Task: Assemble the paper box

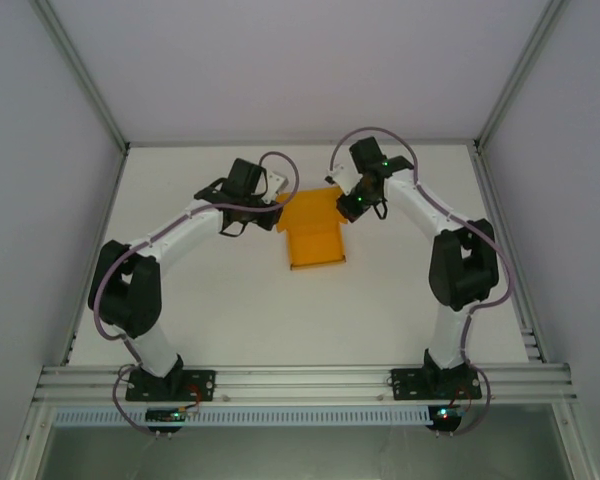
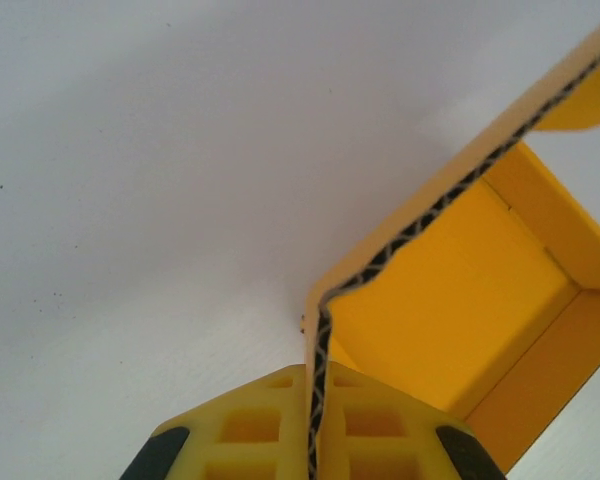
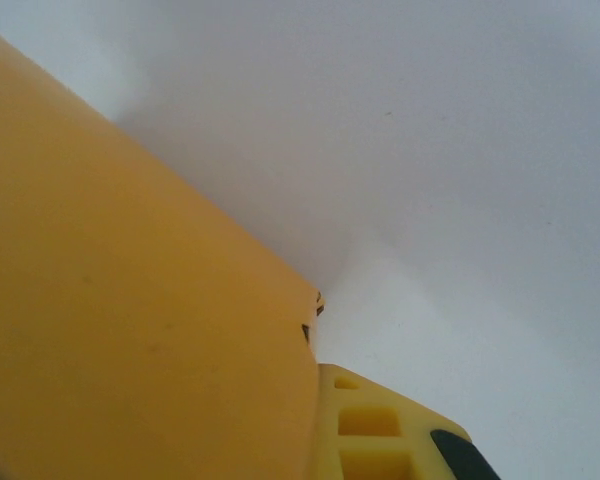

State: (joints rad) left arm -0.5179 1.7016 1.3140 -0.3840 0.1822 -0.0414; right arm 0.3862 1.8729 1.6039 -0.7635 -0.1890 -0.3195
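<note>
Top external shows paper box (image 1: 315,238) on white, grey-walled table (image 1: 230,305).

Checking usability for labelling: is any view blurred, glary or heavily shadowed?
Top external: even, soft light, no glare, barely any shadow around the paper box on the table. Left wrist: the box's corrugated edge is sharp, soft shadow behind it. Right wrist: the near box panel is out of focus and featureless.

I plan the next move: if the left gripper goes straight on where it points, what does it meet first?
The paper box: its fingers are shut on the box's wall, which runs on just ahead. Past the bend I see white table; depth is unclear.
</note>
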